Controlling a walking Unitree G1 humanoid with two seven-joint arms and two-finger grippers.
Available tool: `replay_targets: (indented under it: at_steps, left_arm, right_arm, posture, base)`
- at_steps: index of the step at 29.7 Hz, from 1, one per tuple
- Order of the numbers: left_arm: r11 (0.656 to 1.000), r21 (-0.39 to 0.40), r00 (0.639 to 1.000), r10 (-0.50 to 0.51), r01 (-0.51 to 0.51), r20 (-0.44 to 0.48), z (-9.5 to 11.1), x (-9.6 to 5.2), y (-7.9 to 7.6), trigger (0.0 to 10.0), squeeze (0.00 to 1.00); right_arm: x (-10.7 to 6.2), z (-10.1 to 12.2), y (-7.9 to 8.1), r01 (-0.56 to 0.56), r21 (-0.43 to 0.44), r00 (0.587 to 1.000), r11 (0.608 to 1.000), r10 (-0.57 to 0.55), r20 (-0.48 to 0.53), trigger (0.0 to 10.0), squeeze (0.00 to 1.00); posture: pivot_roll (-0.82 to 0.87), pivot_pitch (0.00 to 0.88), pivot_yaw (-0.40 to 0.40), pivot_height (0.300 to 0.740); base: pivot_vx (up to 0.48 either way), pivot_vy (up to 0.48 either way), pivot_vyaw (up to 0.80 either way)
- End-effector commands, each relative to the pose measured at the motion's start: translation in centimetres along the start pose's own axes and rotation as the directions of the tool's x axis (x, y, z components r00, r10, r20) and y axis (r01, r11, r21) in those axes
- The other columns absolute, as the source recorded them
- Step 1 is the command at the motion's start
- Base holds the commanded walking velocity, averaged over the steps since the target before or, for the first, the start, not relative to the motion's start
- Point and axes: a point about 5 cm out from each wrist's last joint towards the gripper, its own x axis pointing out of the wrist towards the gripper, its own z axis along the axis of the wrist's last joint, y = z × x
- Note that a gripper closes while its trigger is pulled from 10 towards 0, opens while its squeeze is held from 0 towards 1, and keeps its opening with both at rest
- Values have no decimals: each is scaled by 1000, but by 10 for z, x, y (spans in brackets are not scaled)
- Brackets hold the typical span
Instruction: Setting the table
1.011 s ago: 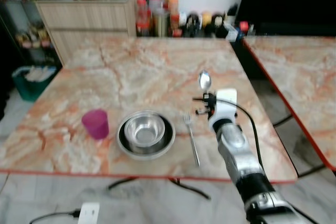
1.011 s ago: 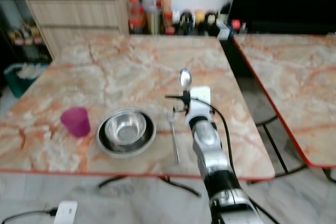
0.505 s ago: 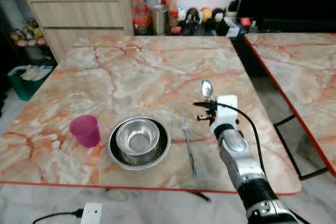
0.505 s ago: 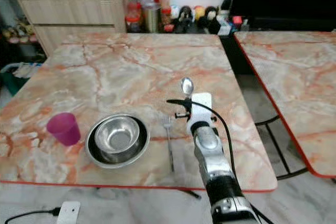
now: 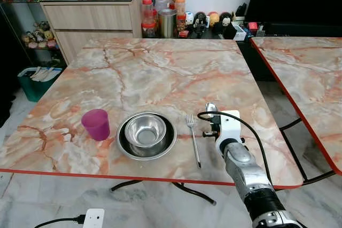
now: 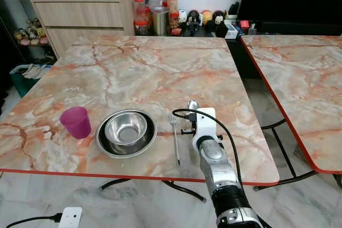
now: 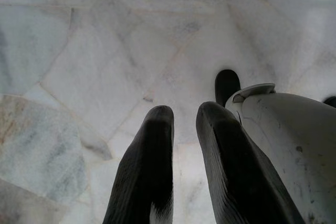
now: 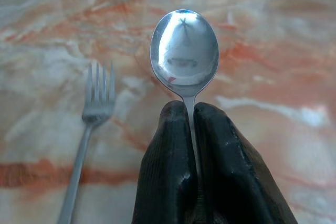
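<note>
My right gripper (image 8: 188,109) is shut on the handle of a steel spoon (image 8: 184,52). It holds the spoon (image 5: 210,108) low over the marble table (image 5: 160,73), just right of a fork (image 5: 193,139). The fork lies beside a steel bowl (image 5: 145,130) that sits in a dark plate (image 5: 123,143). A purple cup (image 5: 96,124) stands left of the bowl. My left gripper (image 7: 184,116) hangs over pale floor tiles, its fingers (image 7: 149,161) close together with a narrow gap.
A second marble table (image 5: 304,73) stands to the right across a gap. Jars and bottles (image 5: 165,17) and a wooden cabinet (image 5: 93,20) line the far wall. The white top of my left gripper shows above the floor in front.
The right gripper has lowered the spoon from well above the table to just over it, right of the fork. The camera view has also shifted and sharpened.
</note>
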Motion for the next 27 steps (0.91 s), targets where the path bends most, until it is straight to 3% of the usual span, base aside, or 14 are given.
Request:
replay_targets:
  at_steps: [1,8,16,27]
  left_arm:
    - [1000,1,1000,-3,3,-15,-4,0,0,10000,0]
    - [1000,0,1000,-1,1,-15,-3,0,0,10000,0]
    - [1000,-5,1000,-1,1,-18,-5,-1,0,10000,0]
    - [1000,-8,1000,-1,1,-20,-6,-1,0,10000,0]
  right_arm:
    - [0,1,2,-9,-2,1000,1000,9,-4,10000,0]
    - [1,-5,4,-15,2,999,1000,15,-52,10000,0]
    - [1,1,11,-26,94,999,995,29,-34,10000,0]
    - [0,-4,12,-51,81,997,995,56,-57,10000,0]
  posture:
    - [38,30,-2,740]
    - [41,32,-4,740]
    - [47,35,-8,740]
    - [47,37,-10,740]
  base:
    - [0,0,0]
    - [0,0,0]
    - [0,0,0]
    - [0,0,0]
